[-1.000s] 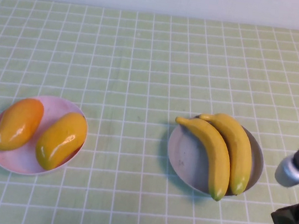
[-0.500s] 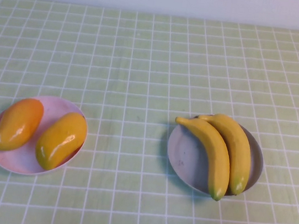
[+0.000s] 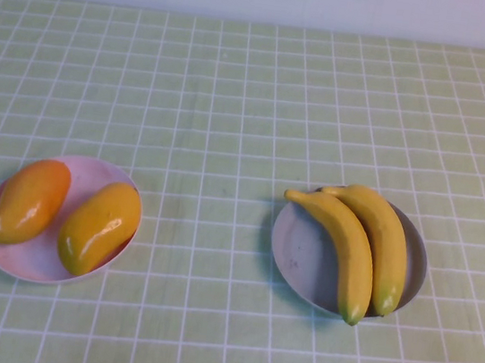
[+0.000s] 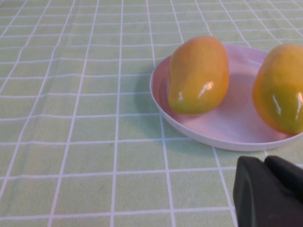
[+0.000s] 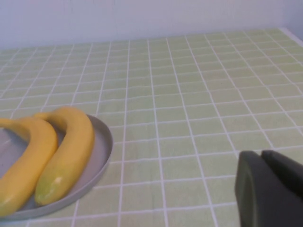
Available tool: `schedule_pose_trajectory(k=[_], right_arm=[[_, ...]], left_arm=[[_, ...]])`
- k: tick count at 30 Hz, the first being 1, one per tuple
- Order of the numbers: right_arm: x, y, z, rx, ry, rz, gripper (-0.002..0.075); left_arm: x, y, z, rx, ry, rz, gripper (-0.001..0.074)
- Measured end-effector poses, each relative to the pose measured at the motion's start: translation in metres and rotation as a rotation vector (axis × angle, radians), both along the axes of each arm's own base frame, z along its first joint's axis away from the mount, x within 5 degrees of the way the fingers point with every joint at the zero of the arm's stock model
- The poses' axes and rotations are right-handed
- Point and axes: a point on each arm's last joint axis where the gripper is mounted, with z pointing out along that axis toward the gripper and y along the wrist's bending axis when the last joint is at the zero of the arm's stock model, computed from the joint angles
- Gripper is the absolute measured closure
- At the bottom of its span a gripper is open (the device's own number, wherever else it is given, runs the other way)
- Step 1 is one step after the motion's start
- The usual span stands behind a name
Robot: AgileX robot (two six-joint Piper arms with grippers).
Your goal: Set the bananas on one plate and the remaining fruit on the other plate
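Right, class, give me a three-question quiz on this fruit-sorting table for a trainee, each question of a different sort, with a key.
1. True or false: both bananas lie on the grey-blue plate.
2. Which plate holds the two mango-like fruits? A) the pink-lilac plate B) the grey-blue plate C) neither
3. Fill in: the left tool and the right tool show only in their own wrist views, both ____ and holding nothing.

Key: 1 true; 2 A; 3 shut.
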Motion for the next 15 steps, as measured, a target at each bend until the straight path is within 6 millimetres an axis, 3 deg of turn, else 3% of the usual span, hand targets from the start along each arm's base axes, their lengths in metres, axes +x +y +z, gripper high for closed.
schedule_pose_trajectory(k=[5, 15], right_arm=[[-0.001, 0.000, -0.011, 0.001, 0.008, 0.000, 0.0741], [-0.002, 0.000, -0.013, -0.008, 0.032, -0.002, 0.0741]], left_arm=[[0.000, 0.000, 0.000, 0.000, -0.002, 0.000, 0.0736], [0.000, 0.000, 0.000, 0.000, -0.002, 0.000, 0.0736]])
